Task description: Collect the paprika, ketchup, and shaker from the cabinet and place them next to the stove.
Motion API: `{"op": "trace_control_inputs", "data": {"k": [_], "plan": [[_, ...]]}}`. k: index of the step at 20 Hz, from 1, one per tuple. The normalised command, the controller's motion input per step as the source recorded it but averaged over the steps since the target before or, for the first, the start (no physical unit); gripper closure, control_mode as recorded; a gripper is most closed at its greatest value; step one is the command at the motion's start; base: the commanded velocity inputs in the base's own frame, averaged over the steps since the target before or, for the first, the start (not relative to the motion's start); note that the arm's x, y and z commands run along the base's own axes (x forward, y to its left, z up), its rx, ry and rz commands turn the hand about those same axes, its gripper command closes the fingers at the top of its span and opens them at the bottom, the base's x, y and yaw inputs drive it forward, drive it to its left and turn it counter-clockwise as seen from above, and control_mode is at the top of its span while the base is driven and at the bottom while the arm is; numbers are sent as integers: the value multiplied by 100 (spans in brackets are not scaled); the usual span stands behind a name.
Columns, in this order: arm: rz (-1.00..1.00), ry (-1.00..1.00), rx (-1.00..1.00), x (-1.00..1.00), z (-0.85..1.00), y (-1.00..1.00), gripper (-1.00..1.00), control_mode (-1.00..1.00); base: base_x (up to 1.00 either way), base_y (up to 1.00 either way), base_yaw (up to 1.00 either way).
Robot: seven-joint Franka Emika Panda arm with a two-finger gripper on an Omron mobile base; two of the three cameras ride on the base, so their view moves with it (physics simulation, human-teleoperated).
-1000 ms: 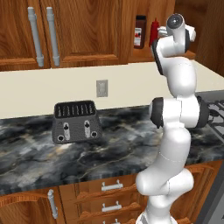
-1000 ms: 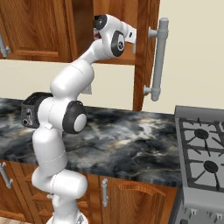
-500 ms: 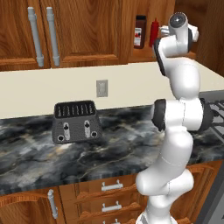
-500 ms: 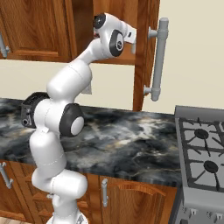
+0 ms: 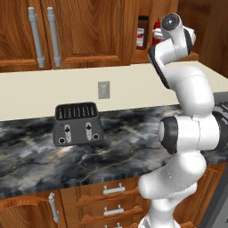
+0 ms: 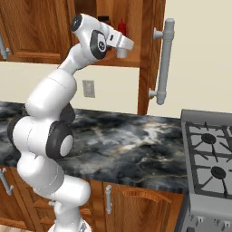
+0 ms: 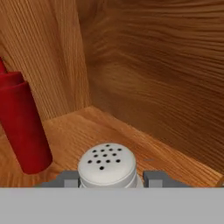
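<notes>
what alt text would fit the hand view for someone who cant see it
A small white shaker with a perforated domed top sits between the gripper's closed jaws at the bottom of the view, above the cabinet's wooden shelf. A red ketchup bottle stands apart from it at the left edge.

arm: white, dark-jointed, raised high with the elbow bent, reaching forward
tool (image 7: 107,179): two dark fingers closed on the pale perforated-top shaker (image 7: 107,165)

glossy white arm (image 5: 187,93) w/ dark joint bands, round segments.
</notes>
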Motion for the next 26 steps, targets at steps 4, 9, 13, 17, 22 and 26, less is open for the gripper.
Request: {"op": "trace_control_inputs", "data": {"k": [4, 9, 13, 17, 22, 26], "plan": [[-19, 0, 0, -85, -8, 51, 100, -100, 0, 0, 0], [-29, 1, 0, -81, -55, -5, 100, -100, 0, 0, 0], [-27, 2, 3, -49, -86, -51, 100, -100, 0, 0, 0], [-15, 0, 3, -9, -95, -47, 100, -100, 0, 0, 0], [-1, 2, 0, 16, -95, -50, 100, -100, 0, 0, 0], [0, 1, 0, 32, -86, -65, 100, -100, 0, 0, 0]]}}
